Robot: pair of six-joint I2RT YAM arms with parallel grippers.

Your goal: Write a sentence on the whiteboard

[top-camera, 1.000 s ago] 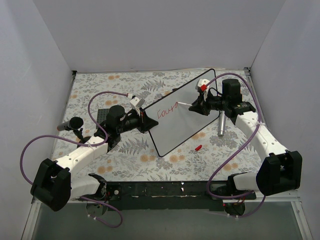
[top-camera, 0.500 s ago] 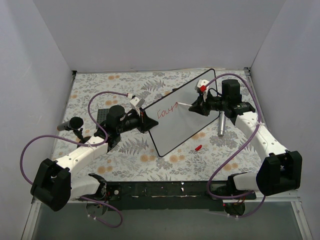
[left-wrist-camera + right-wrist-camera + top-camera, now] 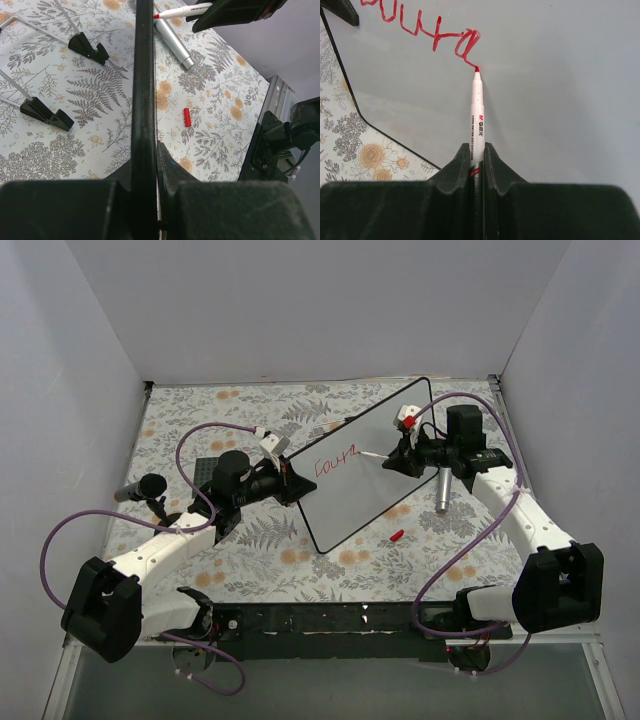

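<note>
Since a second ago the right gripper (image 3: 398, 457) has edged slightly along the board, and the red handwritten sentence (image 3: 420, 30) has gained the loop of another letter; it now reads roughly "Coura" in one slanted line. That gripper is clenched on a slim white-barrelled marker (image 3: 477, 115) with a red tip. The barrel is pinched between both fingers, and the tip touches the board just under the tail of the last letter.

The large glossy white whiteboard (image 3: 370, 490), with rounded corners and a thin black rim, sits diagonally in the middle of the floral-patterned tabletop (image 3: 250, 550), between the two arms. The writing is in its upper left part. The left gripper (image 3: 145, 160) is clamped tight on the board's left rim, one finger on each face. Behind the board, wire legs end in small black feet (image 3: 87, 47) that rest on the tabletop.

A small red marker cap (image 3: 397, 536) lies on the tabletop just off the board's lower right edge. A silver metal cylinder (image 3: 441, 490) lies nearby, beneath the right arm.
</note>
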